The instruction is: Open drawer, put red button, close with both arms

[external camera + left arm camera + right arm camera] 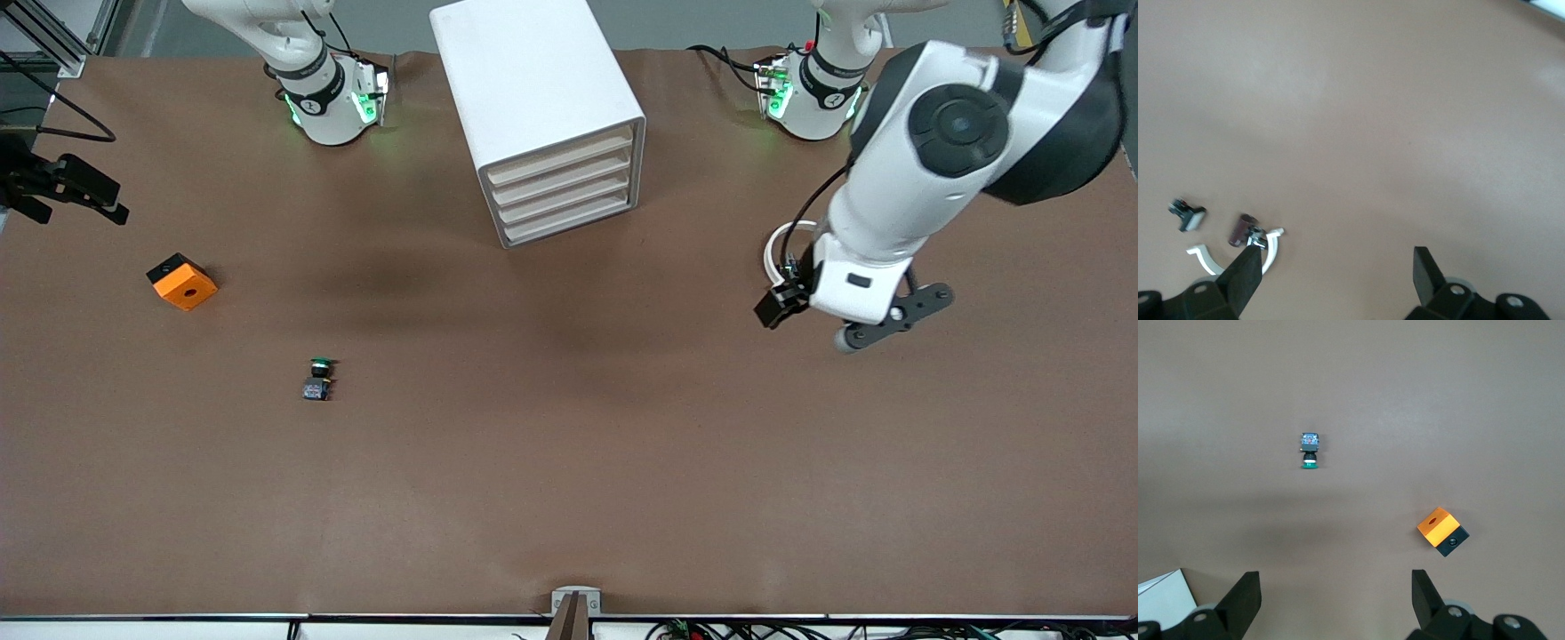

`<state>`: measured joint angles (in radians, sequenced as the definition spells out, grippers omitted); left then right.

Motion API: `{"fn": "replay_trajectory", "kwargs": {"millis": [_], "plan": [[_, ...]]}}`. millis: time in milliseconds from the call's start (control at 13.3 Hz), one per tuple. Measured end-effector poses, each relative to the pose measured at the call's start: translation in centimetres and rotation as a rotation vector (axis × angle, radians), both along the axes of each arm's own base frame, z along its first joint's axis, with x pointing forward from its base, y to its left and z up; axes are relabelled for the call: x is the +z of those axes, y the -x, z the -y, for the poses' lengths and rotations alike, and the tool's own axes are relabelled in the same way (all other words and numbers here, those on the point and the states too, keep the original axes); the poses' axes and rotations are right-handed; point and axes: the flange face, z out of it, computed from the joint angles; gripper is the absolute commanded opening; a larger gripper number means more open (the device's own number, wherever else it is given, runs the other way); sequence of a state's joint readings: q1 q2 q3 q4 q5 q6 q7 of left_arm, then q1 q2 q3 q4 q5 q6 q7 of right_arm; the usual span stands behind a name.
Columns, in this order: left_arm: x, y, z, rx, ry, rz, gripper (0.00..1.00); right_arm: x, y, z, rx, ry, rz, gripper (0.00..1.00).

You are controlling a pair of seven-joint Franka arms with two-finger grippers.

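The red button (1243,230) shows only low in the left wrist view, partly hidden by the released left gripper (1338,280); the right gripper (1336,600), also spread, holds nothing.

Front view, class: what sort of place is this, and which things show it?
Probably a robotics lab test bench: two white robot arms bolted at a brown-covered table, a white four-drawer cabinet and an orange cube with a hole laid out as props.

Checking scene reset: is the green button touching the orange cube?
Apart. The front view shows bare table between the green button and the orange cube; the right wrist view shows the same gap.
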<state>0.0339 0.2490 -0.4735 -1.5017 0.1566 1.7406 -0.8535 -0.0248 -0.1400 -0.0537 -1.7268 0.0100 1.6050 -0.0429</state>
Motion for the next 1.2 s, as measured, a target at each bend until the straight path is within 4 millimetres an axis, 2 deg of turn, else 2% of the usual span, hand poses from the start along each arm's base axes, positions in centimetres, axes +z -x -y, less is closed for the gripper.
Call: {"fn": "replay_trajectory", "kwargs": {"millis": [225, 525, 675, 825, 1050, 1200], "plan": [[2.9, 0.6, -2.2, -0.092, -0.03, 0.023, 1.0, 0.0, 0.4, 0.0, -0.002, -0.006, -0.001, 1.0], [7.5, 2.1, -9.7, -0.238, -0.103, -0.005, 1.0, 0.1, 0.7, 0.4, -0.009, -0.007, 0.0, 1.0], [9.5, 3.4, -12.1, -0.301, -0.106, -0.021, 1.0, 0.1, 0.7, 0.5, -0.011, -0.007, 0.001, 1.0], [10.5, 4.5, -14.3, -0.365, -0.08, -0.032, 1.0, 0.1, 0.8, 0.5, -0.01, -0.007, 0.001, 1.0], [11.0, 6.6, -17.7, -0.372, -0.047, -0.039, 1.0, 0.1, 0.8, 0.4, -0.01, -0.006, 0.001, 1.0], [11.4, 8.4, -18.0, -0.372, -0.046, -0.037, 1.0, 0.1, 0.8, 0.4, -0.009, -0.006, 0.001, 1.0]]}}
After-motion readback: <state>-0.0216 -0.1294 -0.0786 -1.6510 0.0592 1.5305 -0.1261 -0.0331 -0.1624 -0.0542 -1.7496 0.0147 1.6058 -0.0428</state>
